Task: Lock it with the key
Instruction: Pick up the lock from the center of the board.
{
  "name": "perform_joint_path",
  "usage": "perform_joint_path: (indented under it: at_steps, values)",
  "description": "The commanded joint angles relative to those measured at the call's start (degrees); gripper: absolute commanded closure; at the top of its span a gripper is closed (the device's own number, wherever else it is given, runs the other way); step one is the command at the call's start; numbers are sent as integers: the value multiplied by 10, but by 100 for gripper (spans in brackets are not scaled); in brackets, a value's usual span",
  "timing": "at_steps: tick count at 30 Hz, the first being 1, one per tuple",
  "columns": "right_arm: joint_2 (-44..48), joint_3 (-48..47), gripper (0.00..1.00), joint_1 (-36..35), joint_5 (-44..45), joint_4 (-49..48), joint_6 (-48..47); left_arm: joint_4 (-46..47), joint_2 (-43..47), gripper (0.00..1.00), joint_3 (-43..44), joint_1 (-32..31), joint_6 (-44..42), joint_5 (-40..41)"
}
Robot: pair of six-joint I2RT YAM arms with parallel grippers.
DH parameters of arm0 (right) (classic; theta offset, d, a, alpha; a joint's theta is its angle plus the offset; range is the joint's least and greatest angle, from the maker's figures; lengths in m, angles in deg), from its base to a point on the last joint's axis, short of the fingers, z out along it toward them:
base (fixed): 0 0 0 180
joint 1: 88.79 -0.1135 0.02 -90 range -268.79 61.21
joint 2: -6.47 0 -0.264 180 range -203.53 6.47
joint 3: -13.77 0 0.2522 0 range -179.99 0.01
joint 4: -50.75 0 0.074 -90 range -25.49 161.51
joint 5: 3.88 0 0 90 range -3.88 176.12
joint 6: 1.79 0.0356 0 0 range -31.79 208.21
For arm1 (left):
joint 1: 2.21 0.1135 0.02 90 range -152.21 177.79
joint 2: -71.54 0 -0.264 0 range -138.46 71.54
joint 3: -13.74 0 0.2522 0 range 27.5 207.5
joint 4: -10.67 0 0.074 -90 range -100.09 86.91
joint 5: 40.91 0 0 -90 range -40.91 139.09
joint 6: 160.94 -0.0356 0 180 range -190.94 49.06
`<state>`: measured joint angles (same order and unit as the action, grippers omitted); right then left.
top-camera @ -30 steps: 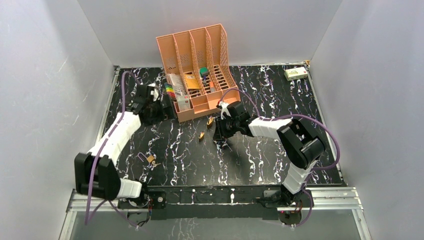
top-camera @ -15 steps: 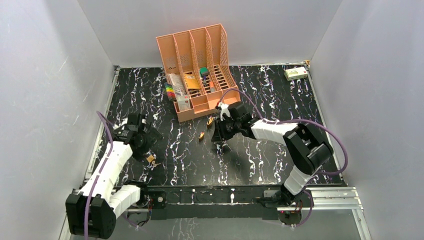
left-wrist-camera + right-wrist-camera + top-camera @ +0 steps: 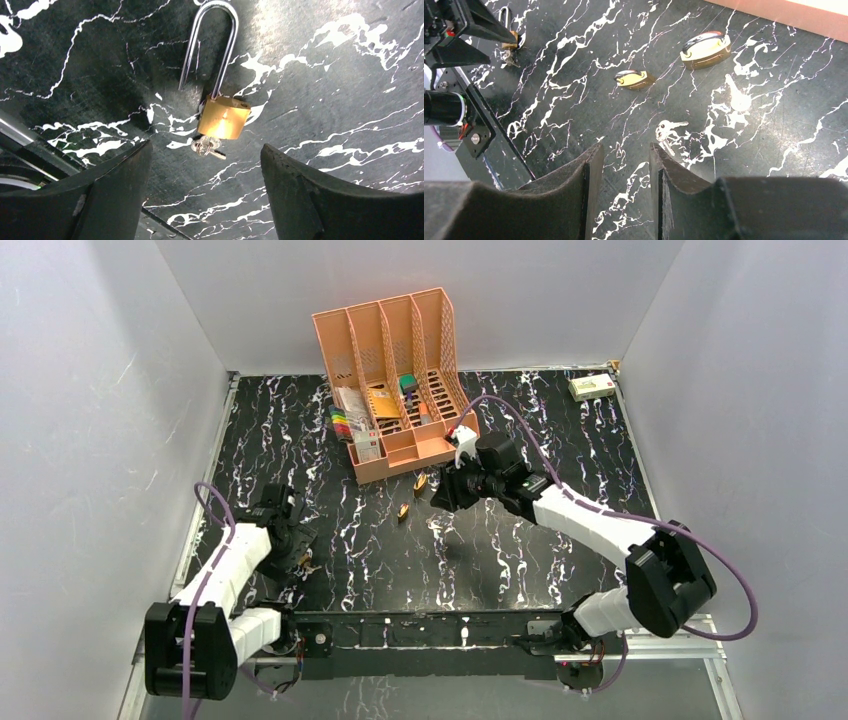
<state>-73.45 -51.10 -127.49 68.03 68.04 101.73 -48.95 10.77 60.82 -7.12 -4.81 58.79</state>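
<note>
- Now the left end effector (image 3: 206, 150) hangs open astride the padlock (image 3: 223, 117); close squarely on its body.
- Right end effector (image 3: 624, 147), narrowly open and empty: turn the key (image 3: 210, 149) at the padlock's base.

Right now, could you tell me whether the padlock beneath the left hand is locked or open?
Open: on the padlock, one shackle leg enters the brass body; the other ends free, short of it.
</note>
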Motion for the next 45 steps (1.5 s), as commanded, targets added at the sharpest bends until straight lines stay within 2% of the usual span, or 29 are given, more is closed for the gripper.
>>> perform_joint_path:
  at_steps: [1, 6, 10, 20, 23, 24, 25, 28, 30, 37, 40, 45]
  values:
    - [29, -2, 53, 2, 11, 11, -10, 22, -14, 26, -8, 16, -1, 14]
    - [52, 8, 53, 4, 15, 21, -16, 40, -33, 33, -9, 33, -28, 8]
    - [63, 9, 52, 6, 16, 30, -20, 51, -49, 46, -9, 37, -38, 4]
    - [74, 8, 52, 6, 18, 36, -27, 83, -71, 54, -19, 37, -63, -38]
    - [75, 6, 51, 6, 17, 38, -26, 88, -77, 64, -20, 37, -67, -46]
    - [76, 5, 51, 7, 17, 39, -26, 91, -79, 69, -21, 37, -70, -49]
    - [77, 5, 51, 6, 17, 40, -27, 95, -81, 79, -20, 37, -76, -54]
    - [80, 4, 51, 6, 12, 39, -25, 104, -90, 94, -15, 37, -91, -75]
    - [82, 4, 51, 7, 7, 36, -22, 106, -88, 99, -9, 37, -101, -84]
    - [78, 6, 51, 6, -23, 15, -5, 108, -54, 100, 38, 37, -130, -96]
    - [80, 9, 51, 6, -41, -8, 11, 121, -42, 100, 65, 37, -129, -129]
    - [124, 78, 50, -4, -67, -166, 71, 149, -12, 100, 103, 37, -104, -160]
